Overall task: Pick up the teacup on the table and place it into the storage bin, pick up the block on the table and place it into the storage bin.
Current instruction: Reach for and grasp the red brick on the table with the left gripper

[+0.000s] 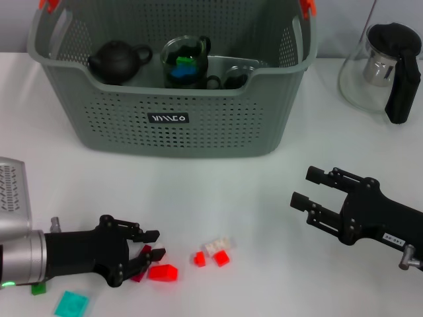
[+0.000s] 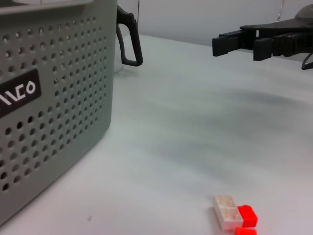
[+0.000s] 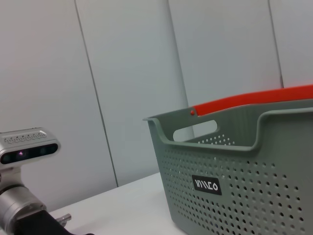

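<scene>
I see the storage bin (image 1: 173,99) standing at the far side of the white worktop (image 1: 251,198), and inside it a glass teacup (image 1: 186,61) holding blue and green pieces, next to a dark teapot (image 1: 117,61). The blocks still lie on the worktop near me: a red block (image 1: 162,272) sits right at the tips of my left pincer (image 1: 153,246), whose fingers are partly open and closing on it. A small cluster of a white block (image 1: 217,245) and two red bits lies just beside it, toward the middle. A teal piece (image 1: 71,304) rests by my left arm. My right pincer (image 1: 305,190) hovers open and empty over the worktop on the right. A glass pitcher (image 1: 384,69) stands beyond it, beside the bin
</scene>
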`<state>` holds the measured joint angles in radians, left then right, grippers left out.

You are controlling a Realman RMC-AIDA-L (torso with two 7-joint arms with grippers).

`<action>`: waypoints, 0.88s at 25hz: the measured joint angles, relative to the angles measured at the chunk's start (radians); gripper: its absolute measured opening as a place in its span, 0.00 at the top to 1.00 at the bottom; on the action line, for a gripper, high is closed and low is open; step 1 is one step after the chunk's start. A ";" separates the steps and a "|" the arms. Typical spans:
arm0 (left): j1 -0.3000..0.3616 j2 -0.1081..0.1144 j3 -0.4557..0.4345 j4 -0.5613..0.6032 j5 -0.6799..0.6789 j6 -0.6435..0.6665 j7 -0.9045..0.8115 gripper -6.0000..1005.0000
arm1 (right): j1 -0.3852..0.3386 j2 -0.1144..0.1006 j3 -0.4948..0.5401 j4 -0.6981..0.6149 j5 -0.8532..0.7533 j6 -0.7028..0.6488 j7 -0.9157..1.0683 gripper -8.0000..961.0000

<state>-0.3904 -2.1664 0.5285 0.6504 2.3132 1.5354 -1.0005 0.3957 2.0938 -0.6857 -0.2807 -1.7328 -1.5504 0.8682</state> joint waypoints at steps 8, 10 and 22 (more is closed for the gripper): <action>-0.013 0.003 0.004 0.003 0.004 -0.019 -0.036 0.77 | 0.000 0.000 0.000 0.000 -0.002 -0.003 0.000 0.33; -0.017 0.003 0.005 0.004 0.003 -0.013 -0.038 0.80 | 0.000 0.000 0.000 0.000 -0.002 -0.004 0.000 0.33; -0.023 0.009 -0.001 0.012 -0.001 0.011 -0.051 0.96 | 0.000 -0.002 0.000 -0.004 0.001 -0.007 0.000 0.33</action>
<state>-0.4131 -2.1576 0.5277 0.6622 2.3125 1.5465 -1.0518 0.3960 2.0923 -0.6857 -0.2851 -1.7318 -1.5570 0.8682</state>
